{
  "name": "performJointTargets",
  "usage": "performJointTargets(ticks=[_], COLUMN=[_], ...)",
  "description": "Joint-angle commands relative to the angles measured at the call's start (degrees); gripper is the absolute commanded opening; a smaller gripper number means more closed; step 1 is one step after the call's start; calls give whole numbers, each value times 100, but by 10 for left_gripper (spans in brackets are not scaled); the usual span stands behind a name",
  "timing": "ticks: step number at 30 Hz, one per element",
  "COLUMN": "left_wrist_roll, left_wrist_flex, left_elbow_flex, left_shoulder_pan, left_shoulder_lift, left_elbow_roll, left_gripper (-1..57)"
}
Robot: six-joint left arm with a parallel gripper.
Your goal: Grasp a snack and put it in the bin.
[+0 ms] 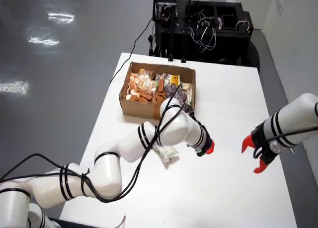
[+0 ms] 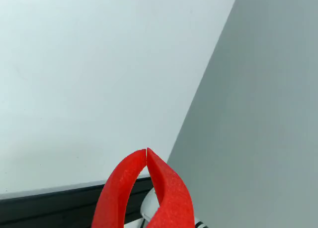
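Our gripper (image 1: pixel 207 148) hangs low over the middle of the white table (image 1: pixel 233 114), and in the ride-along view its red fingertips (image 2: pixel 164 176) meet at a single point with nothing between them, so we read it as pressed together and carrying nothing. That view looks out over bare tabletop towards the table's edge and the grey floor, which tells us the tool is pointed away from the goods rather than down at them.

Just beside the forearm, on the side toward the bottom of the overhead view, a loose snack packet (image 1: pixel 166 153) lies flat on the table, partly under the forearm. We judge it the likeliest item to fetch, since it sits alone outside the box.

Nearer the far left corner stands the cardboard box (image 1: pixel 130 105), already heaped with snacks (image 1: pixel 149 87); we take it for the bin.

Near the table's right edge a second arm's red gripper (image 1: pixel 254 153) waits with its claws spread, well apart from ours.

The grasp is not yet made; the jaws would need to part first.
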Motion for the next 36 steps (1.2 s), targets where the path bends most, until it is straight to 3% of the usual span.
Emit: performJointTargets(ticks=[1, 24, 36], left_wrist_roll=[5, 259, 312], left_wrist_flex=[0, 35, 152], left_elbow_flex=[-41, -76, 467], left_shoulder_pan=[13, 222, 506], left_shoulder_lift=[19, 44, -271], left_elbow_roll=[0, 8, 67], left_gripper=[-3, 2, 91])
